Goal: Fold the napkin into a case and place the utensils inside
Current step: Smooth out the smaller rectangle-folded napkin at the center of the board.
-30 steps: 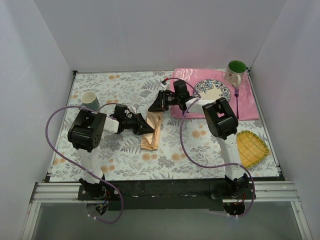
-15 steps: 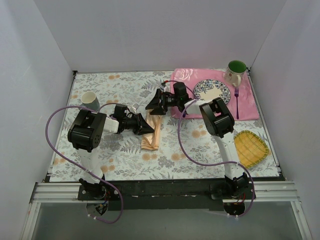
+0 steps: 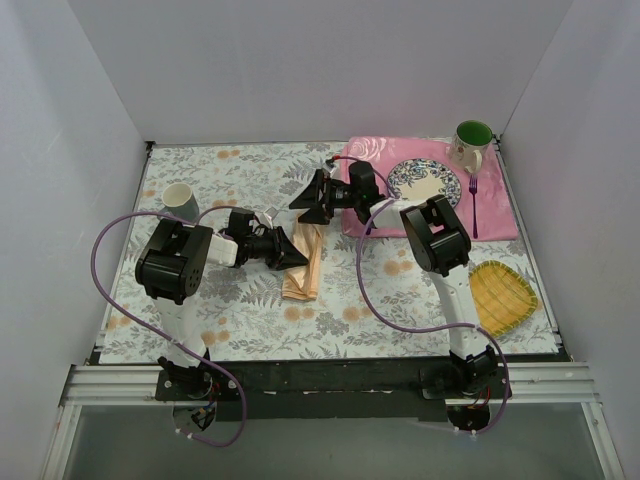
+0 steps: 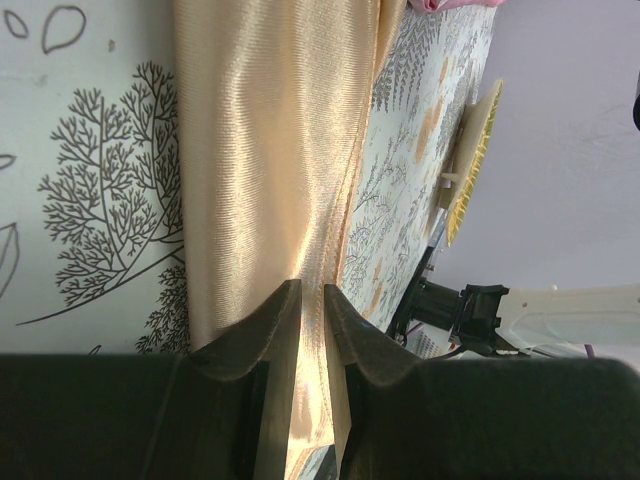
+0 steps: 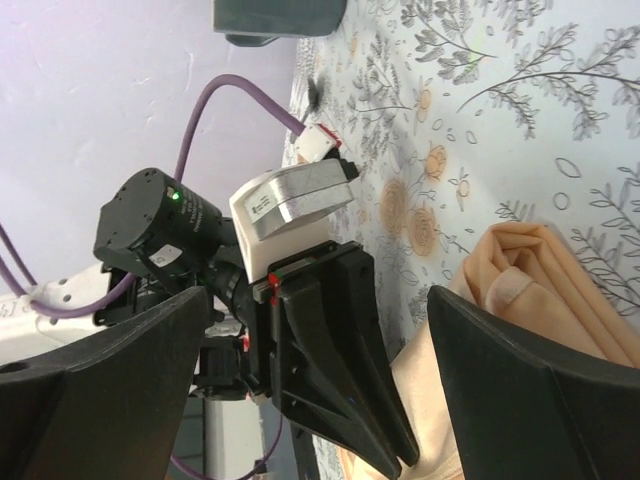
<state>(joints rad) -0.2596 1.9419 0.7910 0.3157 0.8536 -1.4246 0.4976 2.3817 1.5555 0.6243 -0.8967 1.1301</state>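
Note:
The peach-orange napkin point(image 3: 304, 265) lies as a narrow folded strip in the middle of the floral table, and in the left wrist view its glossy cloth point(image 4: 270, 150) runs lengthwise away from the fingers. My left gripper point(image 3: 298, 257) lies low at the strip's left side, and its tips point(image 4: 312, 300) are shut on the napkin's hemmed edge. My right gripper point(image 3: 301, 206) hovers over the strip's far end, open wide with nothing in it point(image 5: 318, 292). Beneath it the bunched napkin end point(image 5: 525, 270) shows. The purple fork point(image 3: 473, 205) lies on the pink placemat point(image 3: 497, 218), right of the plate.
A patterned plate point(image 3: 402, 172) and a green mug point(image 3: 472, 140) stand on the placemat at the back right. A yellow ribbed mat point(image 3: 503, 295) lies at the right, near the wall. A pale cup point(image 3: 180, 200) stands at the left. Purple cables loop from both arms.
My right gripper has opened wide, let go of the napkin's far end and drawn slightly back and left. The left gripper keeps its hold and has not moved.

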